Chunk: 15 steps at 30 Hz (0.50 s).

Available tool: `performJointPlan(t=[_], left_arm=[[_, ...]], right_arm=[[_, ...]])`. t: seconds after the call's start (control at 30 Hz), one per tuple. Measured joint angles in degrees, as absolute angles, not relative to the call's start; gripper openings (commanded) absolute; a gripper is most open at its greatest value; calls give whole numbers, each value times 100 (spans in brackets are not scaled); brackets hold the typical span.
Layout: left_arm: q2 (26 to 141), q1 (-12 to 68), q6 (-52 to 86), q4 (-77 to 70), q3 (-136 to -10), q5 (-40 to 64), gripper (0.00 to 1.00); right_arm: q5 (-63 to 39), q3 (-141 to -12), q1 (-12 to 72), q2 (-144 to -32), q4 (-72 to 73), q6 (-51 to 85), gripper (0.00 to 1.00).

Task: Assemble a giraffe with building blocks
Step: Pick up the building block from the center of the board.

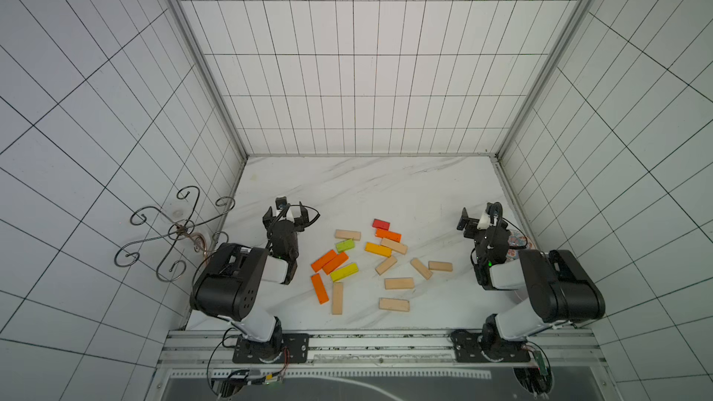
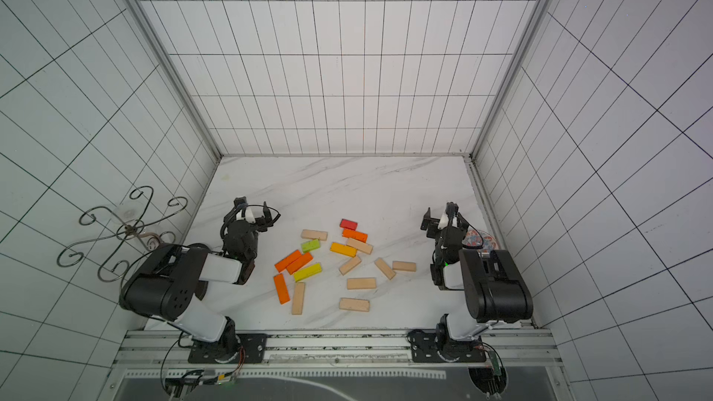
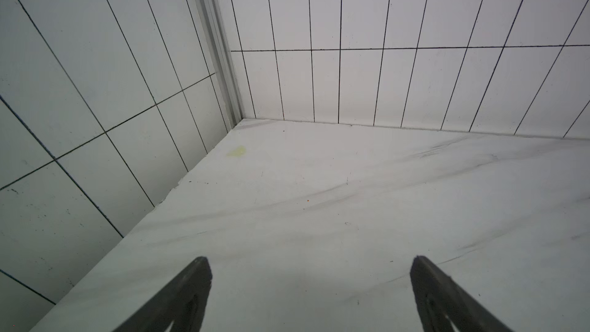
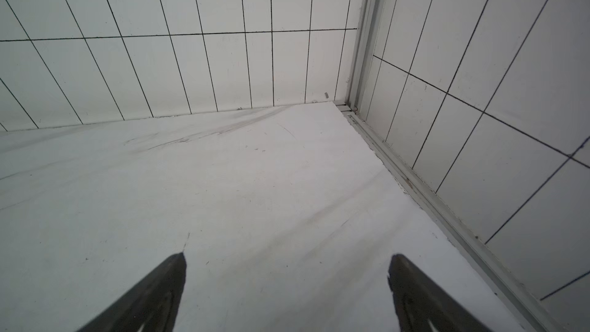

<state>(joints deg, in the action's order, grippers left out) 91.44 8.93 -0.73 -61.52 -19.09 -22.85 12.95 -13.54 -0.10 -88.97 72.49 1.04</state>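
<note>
Nothing built yet: the building blocks (image 1: 378,249), plain wood, orange, yellow-green and one red, lie loose and flat at lower centre of both top views on the marble table (image 1: 366,187). The left gripper (image 1: 288,207) and right gripper (image 1: 478,214) flank them, jaws spread and empty; by the look of it, the whole giraffe is left to build

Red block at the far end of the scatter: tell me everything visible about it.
The small red rectangular block looks like painted wood, the only red piece and seemingly shorter than the rest. It lies flat, slightly slanted, on the white marbled tabletop, farthest from the arm bases. An orange rectangular block lies just nearer; whether they touch cannot be told. Nothing rests on it or holds it.
</note>
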Motion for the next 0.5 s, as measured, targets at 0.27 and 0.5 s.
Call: performJointPlan(t=[0.27, 0.5], left_arm=[[9144, 893, -73, -6154, -1909, -2285, 97], [9144, 801, -67, -6143, -1909, -2143, 97]], right_arm=[[1295, -1354, -10, -8897, 7249, 104, 100], [1295, -1354, -10, -8897, 7249, 106, 100]])
